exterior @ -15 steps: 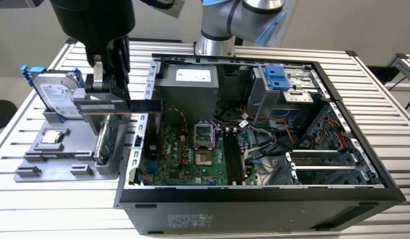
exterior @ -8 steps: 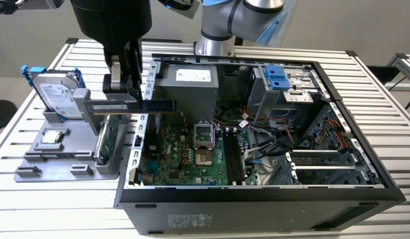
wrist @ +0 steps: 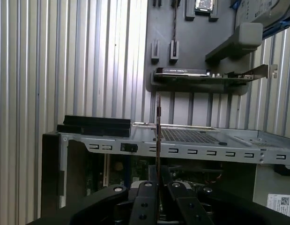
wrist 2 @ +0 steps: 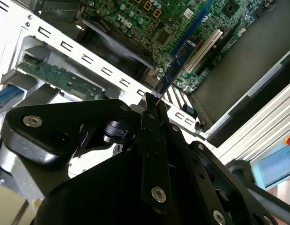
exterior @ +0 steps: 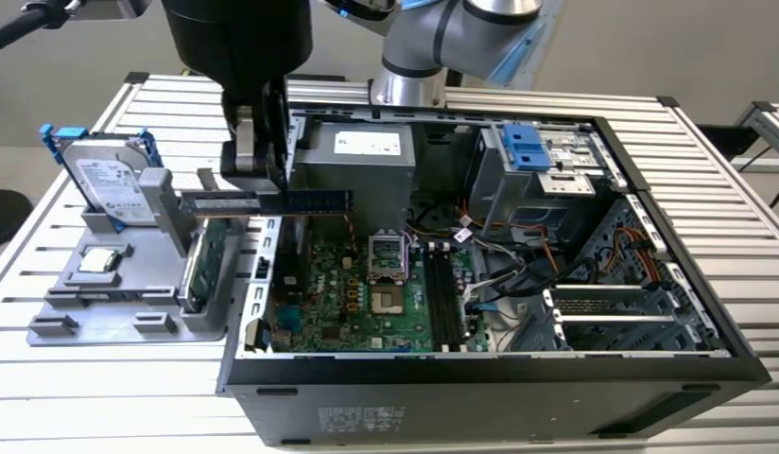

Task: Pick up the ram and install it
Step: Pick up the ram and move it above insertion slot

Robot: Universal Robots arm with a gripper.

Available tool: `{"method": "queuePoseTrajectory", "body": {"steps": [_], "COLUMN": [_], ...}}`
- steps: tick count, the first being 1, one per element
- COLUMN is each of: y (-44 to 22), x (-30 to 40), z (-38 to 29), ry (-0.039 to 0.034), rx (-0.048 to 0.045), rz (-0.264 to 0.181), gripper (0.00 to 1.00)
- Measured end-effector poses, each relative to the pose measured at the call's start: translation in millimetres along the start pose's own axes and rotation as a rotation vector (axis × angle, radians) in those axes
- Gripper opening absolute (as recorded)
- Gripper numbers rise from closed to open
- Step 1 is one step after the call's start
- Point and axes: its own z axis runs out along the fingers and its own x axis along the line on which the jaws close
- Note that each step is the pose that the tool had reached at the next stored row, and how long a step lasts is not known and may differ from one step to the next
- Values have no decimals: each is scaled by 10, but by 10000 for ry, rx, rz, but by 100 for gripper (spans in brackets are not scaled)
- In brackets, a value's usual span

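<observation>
The ram (exterior: pixel 307 200) is a long, thin dark-blue stick with a pale label, held level in the air. My gripper (exterior: pixel 266 187) is shut on it near its middle. It hangs above the left wall of the open computer case (exterior: pixel 491 388), between the grey holder (exterior: pixel 112 307) and the motherboard (exterior: pixel 345 303). The dark memory slots (exterior: pixel 441 298) lie on the board, lower and toward the exterior view's right. In both wrist views the ram (wrist 2: pixel 180 56) (wrist: pixel 158 126) shows, edge-on in the first and with its blue face at a slant in the second, sticking out from between the black fingers (wrist 2: pixel 149 112) (wrist: pixel 145 187).
The grey holder carries a silver hard drive with blue rails (exterior: pixel 106 180), a processor chip (exterior: pixel 102 260) and an upright green card (exterior: pixel 207 270). Inside the case are a power supply (exterior: pixel 364 156), a blue drive bay (exterior: pixel 528 151) and loose cables (exterior: pixel 503 274). The table is ribbed aluminium (exterior: pixel 87 378).
</observation>
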Motion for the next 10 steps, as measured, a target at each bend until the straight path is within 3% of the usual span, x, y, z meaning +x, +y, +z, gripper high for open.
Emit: {"method": "queuePoseTrajectory", "body": {"steps": [10], "y": [-157], "x": [7], "z": [-1], "ry": [0], "rx": [0], "rz": [11], "gripper": [0]}}
